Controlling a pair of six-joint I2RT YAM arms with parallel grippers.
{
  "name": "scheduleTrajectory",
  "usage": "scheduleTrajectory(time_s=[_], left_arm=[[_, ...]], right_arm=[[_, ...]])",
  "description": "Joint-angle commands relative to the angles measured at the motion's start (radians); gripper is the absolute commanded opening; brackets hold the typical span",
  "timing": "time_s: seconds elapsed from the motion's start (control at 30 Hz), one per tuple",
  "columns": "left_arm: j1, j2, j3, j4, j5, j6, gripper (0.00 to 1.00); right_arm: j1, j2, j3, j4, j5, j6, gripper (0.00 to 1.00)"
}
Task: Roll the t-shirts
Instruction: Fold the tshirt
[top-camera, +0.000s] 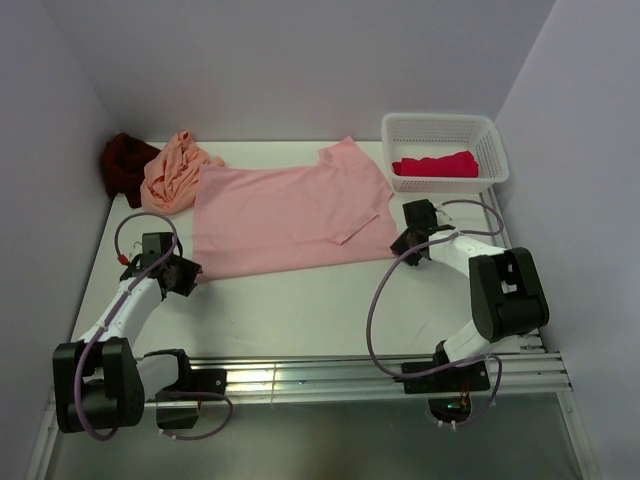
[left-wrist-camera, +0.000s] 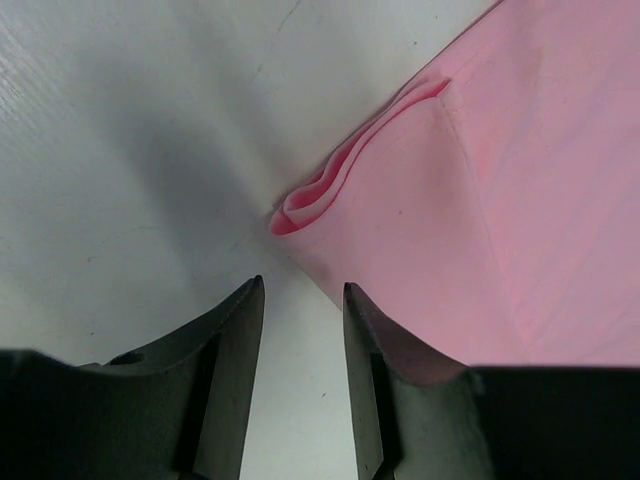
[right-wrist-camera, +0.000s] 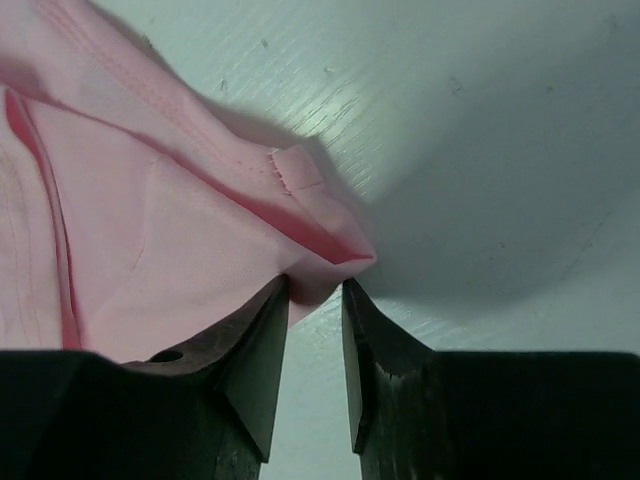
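Note:
The light pink t-shirt (top-camera: 290, 215) lies spread flat mid-table. My left gripper (top-camera: 193, 273) is open at its near left corner. In the left wrist view the folded corner (left-wrist-camera: 300, 215) lies just ahead of the gripper (left-wrist-camera: 303, 290), with bare table between the fingers. My right gripper (top-camera: 402, 238) is at the shirt's right corner. In the right wrist view that gripper (right-wrist-camera: 315, 285) is open, and the hem corner (right-wrist-camera: 330, 262) dips between its tips. The peach-orange tee (top-camera: 172, 172) and dark maroon tee (top-camera: 125, 165) lie crumpled at the back left. The bright red tee (top-camera: 435, 165) lies in the basket.
The white lattice basket (top-camera: 445, 125) stands at the back right corner. Walls close in the table at the left, back and right. A metal rail (top-camera: 330, 375) runs along the near edge by the arm bases.

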Motion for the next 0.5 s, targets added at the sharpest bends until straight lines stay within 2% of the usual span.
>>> scheduleTrajectory(time_s=[0.0, 0.07, 0.17, 0.2, 0.4, 0.47], left_arm=[[0.0, 0.01, -0.003, 0.049, -0.031, -0.023, 0.43], [0.002, 0.013, -0.012, 0.068, -0.028, -0.032, 0.42], [0.0, 0.013, -0.035, 0.115, -0.017, -0.054, 0.43], [0.0, 0.015, -0.036, 0.121, -0.017, -0.058, 0.43], [0.0, 0.034, -0.044, 0.111, -0.03, -0.055, 0.42], [0.0, 0.041, -0.046, 0.12, -0.028, -0.054, 0.39]], right_arm=[[-0.007, 0.033, 0.046, -0.065, 0.11, 0.06, 0.34], [-0.006, 0.042, 0.056, -0.081, 0.13, 0.07, 0.28], [-0.004, 0.05, 0.062, -0.092, 0.134, 0.081, 0.05], [-0.004, 0.052, 0.066, -0.099, 0.134, 0.083, 0.01], [-0.001, 0.036, 0.047, -0.092, 0.137, 0.081, 0.0], [-0.003, 0.03, 0.042, -0.089, 0.133, 0.083, 0.0]])
